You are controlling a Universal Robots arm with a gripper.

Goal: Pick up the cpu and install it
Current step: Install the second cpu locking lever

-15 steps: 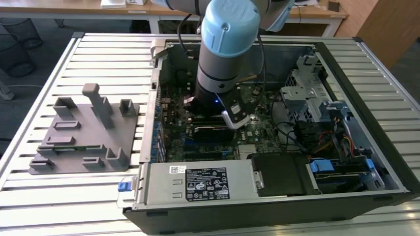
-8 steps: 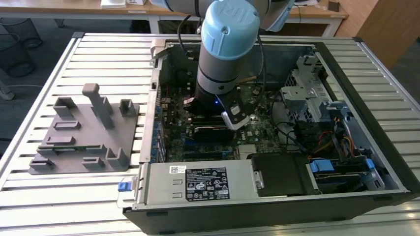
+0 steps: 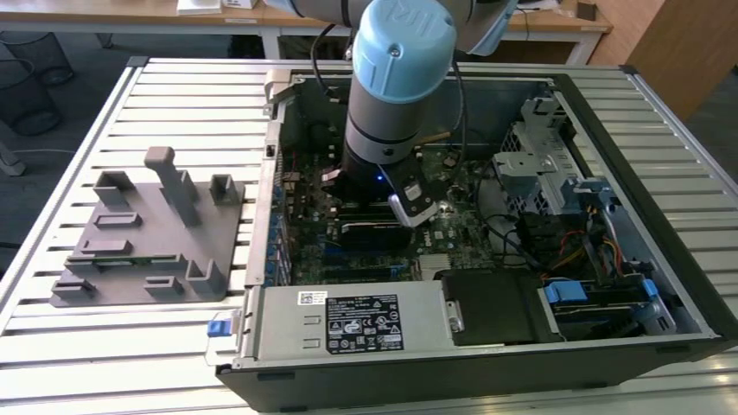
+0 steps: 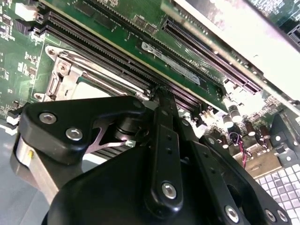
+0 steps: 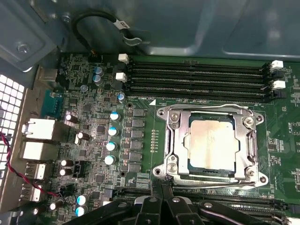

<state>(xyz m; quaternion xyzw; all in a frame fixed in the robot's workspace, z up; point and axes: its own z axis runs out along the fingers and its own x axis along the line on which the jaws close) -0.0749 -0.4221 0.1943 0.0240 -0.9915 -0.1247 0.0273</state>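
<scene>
Motherboard (image 5: 93, 93): cpu (image 5: 212, 144) seated (gripper (image 5: 161, 206) cropped).

We see an open computer case (image 3: 485, 346) lying on a slatted metal table (image 3: 173, 95), its green motherboard (image 5: 140, 117) exposed with four dark memory slots (image 5: 197, 77) running beside a metal socket frame (image 5: 176, 140). Small silver-topped capacitors (image 5: 112, 131) stand in a row near the frame, and a black cable (image 5: 93, 21) loops above the board. On the table at the exterior view's left of the case rests a grey plastic tray (image 3: 144, 251) with upright posts.
</scene>
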